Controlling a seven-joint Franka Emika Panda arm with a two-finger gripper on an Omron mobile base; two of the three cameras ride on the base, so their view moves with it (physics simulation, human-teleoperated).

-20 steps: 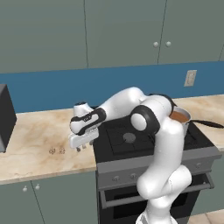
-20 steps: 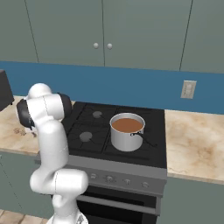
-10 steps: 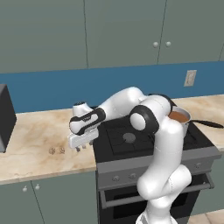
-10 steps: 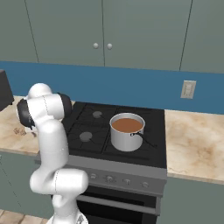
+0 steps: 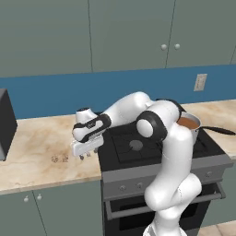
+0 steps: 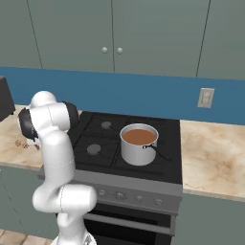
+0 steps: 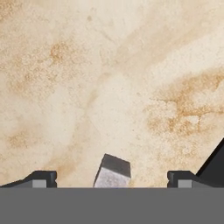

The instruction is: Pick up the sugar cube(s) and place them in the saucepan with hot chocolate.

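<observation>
The gripper (image 7: pixel 112 181) is held wide open and empty over a sugar cube (image 7: pixel 112 171), presumably lined up so it can be pinched.

Grey speckled sugar cube (image 7: pixel 112 172) on mottled beige-tan counter (image 7: pixel 109 87); silver saucepan (image 6: pixel 139 143) holds brown liquid, black stove (image 6: pixel 167 158)

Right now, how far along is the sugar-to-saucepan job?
Done: nothing visibly; the saucepan on the stove shows plain brown liquid. In hand: the open end effector hangs low over the counter with one sugar cube between its fingertips, not gripped. Two cubes lie nearby. Left: grasp, carry, drop, repeat.
</observation>
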